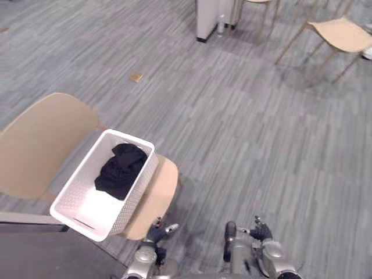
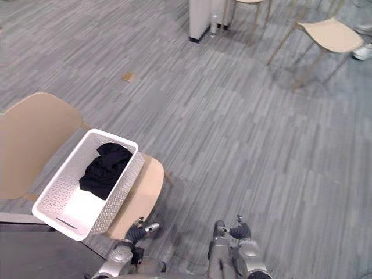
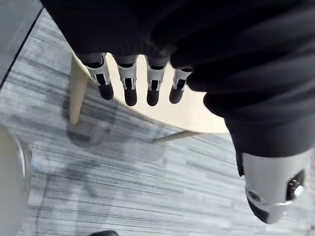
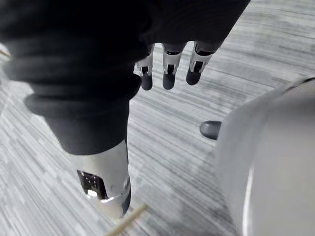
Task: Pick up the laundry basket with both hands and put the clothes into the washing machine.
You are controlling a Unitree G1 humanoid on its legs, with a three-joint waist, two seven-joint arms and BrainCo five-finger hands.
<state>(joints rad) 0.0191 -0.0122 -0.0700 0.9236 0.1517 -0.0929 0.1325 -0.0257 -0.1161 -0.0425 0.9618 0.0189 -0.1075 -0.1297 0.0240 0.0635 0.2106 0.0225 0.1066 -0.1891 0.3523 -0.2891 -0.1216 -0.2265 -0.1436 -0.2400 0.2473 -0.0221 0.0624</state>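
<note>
White perforated plastic: the laundry basket (image 1: 139,195) sits on a tan chair (image 1: 40,139) at the lower left of my head views, with black clothes (image 1: 121,168) heaped inside. At the bottom edge, my left hand (image 1: 158,231) hangs just beside the seat's front and my right hand (image 1: 258,231) further right. Both have relaxed fingers and hold nothing. My left wrist view adds the seat edge and a chair leg (image 3: 78,93) past the fingers (image 3: 130,83). The right wrist view has grey plank floor (image 4: 172,142) beyond its fingers (image 4: 168,73). Open floor runs right, up to a second chair (image 1: 343,32) at upper right.
</note>
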